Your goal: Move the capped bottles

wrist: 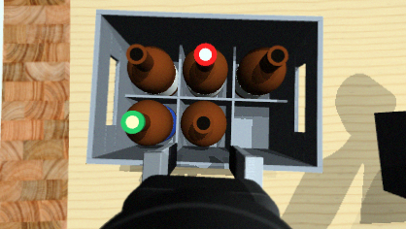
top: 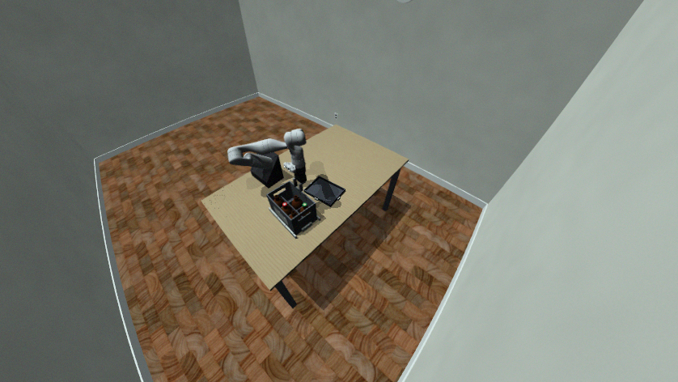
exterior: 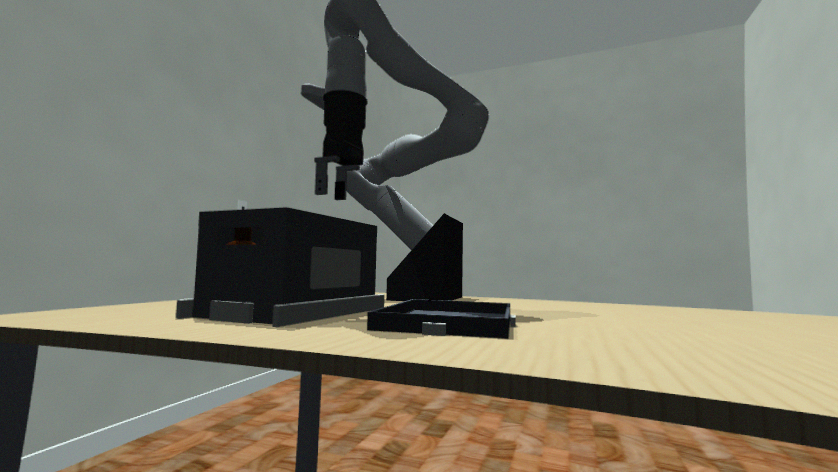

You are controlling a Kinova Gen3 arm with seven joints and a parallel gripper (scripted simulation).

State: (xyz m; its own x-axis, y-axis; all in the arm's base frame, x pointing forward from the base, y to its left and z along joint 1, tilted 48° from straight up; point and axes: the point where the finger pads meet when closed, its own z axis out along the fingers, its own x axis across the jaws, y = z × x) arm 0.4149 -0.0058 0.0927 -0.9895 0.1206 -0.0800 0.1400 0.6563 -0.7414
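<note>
The dark crate point(top: 307, 223) point(exterior: 240, 275) point(wrist: 209, 16) stands on the table. In its cells stand a red-capped bottle point(top: 284, 204) point(wrist: 205, 73) in the middle of the wrist view's upper row and a green-capped bottle point(top: 303, 205) point(wrist: 155, 123) at lower left. Open bottles stand at upper left point(wrist: 155, 75), upper right point(wrist: 259, 75) and lower middle point(wrist: 206, 133). The lower right cell is empty. The tray point(top: 332, 202) point(exterior: 469, 328) is beside the crate, with no bottle visible on it. My gripper point(top: 298, 186) point(exterior: 330, 196) point(wrist: 203, 155) is open and empty, above the crate's tray-side wall.
Low grey strips point(exterior: 328, 310) lie along the crate's base, and small grey clips point(exterior: 433, 328) sit at the tray's sides. The black robot base point(top: 267, 173) point(exterior: 431, 269) point(wrist: 393, 150) stands behind. Dividers point(wrist: 206, 98) split the crate's cells. The table's front edge point(exterior: 410, 369) is near the crate.
</note>
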